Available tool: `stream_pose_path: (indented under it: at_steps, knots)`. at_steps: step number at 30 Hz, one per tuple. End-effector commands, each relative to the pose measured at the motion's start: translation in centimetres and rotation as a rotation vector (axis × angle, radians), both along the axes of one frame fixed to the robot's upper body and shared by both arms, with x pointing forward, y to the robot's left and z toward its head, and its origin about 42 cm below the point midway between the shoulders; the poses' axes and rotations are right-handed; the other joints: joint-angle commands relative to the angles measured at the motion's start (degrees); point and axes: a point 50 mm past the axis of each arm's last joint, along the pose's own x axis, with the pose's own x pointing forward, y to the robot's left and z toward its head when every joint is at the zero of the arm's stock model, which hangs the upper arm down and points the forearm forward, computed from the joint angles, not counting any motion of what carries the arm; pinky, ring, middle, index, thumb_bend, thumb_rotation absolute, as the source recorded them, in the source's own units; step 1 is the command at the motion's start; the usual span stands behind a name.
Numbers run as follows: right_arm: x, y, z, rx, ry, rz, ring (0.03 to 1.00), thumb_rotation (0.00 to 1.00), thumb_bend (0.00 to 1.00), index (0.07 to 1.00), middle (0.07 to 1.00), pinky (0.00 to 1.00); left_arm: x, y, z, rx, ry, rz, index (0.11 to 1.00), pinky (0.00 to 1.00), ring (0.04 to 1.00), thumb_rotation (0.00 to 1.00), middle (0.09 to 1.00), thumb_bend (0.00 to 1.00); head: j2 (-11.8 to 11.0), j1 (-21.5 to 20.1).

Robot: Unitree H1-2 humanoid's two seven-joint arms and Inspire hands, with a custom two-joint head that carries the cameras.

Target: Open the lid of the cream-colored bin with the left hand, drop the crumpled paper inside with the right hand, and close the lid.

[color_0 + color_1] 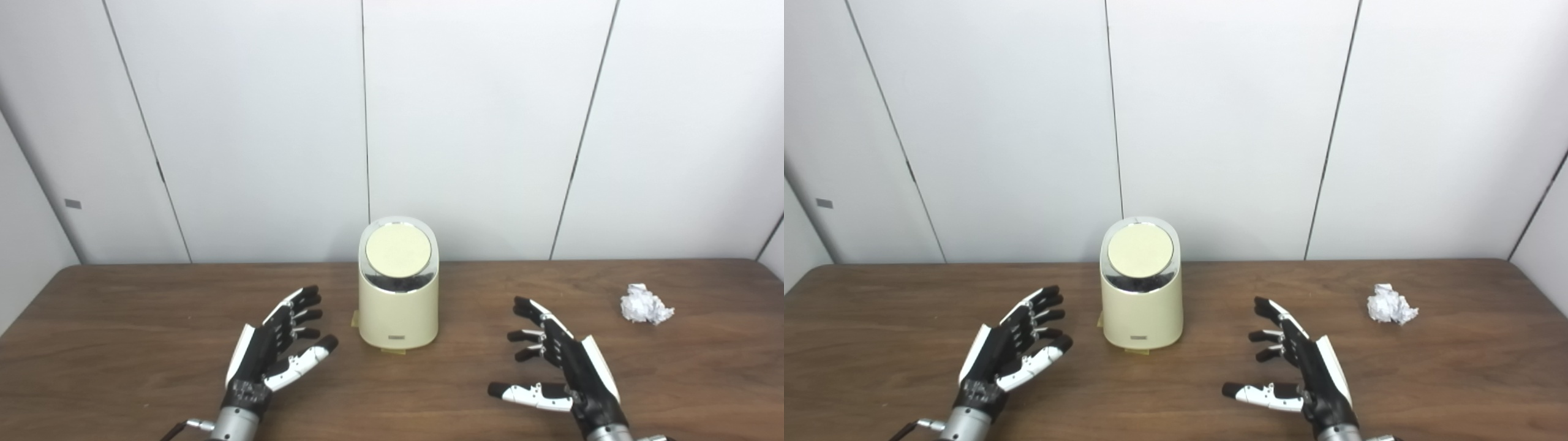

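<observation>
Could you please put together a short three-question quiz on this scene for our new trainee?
1. True or false: the lid of the cream-colored bin is already lifted off.
2. Which hand is nearer the crumpled paper? A) left hand B) right hand
3. Fill in: both hands are ____ and hold nothing.

Key:
1. False; the lid sits on the bin.
2. B; the paper lies on the table, to the right of the right hand.
3. Open, with fingers spread apart.
</observation>
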Motion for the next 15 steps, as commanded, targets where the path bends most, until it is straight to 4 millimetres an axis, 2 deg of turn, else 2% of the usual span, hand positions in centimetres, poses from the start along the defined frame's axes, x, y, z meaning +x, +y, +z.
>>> stream_pose_path:
  at_steps: [1, 4, 8, 13, 15]
  knots:
    - [0.8, 0.3, 2.1, -0.003, -0.098, 0.019, 0.702, 0.14, 0.81, 0.848, 0.854, 0.56, 2.1, -0.5, 4.3, 0.011, -0.134, 0.006, 0.942, 0.73, 0.827, 0.38, 0.885, 0.73, -0.02, 0.05]
    - [0.8, 0.3, 2.1, -0.007, -0.099, 0.021, 0.7, 0.14, 0.81, 0.848, 0.861, 0.55, 3.2, -0.8, 5.8, 0.029, -0.166, 0.0, 0.966, 0.77, 0.842, 0.38, 0.901, 0.72, -0.07, 0.09]
    - [0.9, 0.3, 2.0, -0.002, -0.096, 0.021, 0.697, 0.13, 0.8, 0.85, 0.856, 0.55, 4.5, -1.1, 7.5, 0.047, -0.191, 0.005, 0.952, 0.79, 0.836, 0.41, 0.886, 0.78, -0.29, 0.14]
    - [1.1, 0.4, 1.8, -0.006, -0.097, 0.022, 0.707, 0.14, 0.8, 0.851, 0.861, 0.56, 6.5, -1.7, 10.1, 0.087, -0.202, -0.009, 0.959, 0.76, 0.857, 0.3, 0.88, 0.75, -0.56, 0.06]
    - [1.1, 0.5, 1.8, -0.005, -0.096, 0.023, 0.708, 0.13, 0.8, 0.85, 0.863, 0.56, 7.1, -2.0, 11.2, 0.127, -0.211, -0.001, 0.972, 0.77, 0.867, 0.32, 0.87, 0.77, -0.57, -0.02]
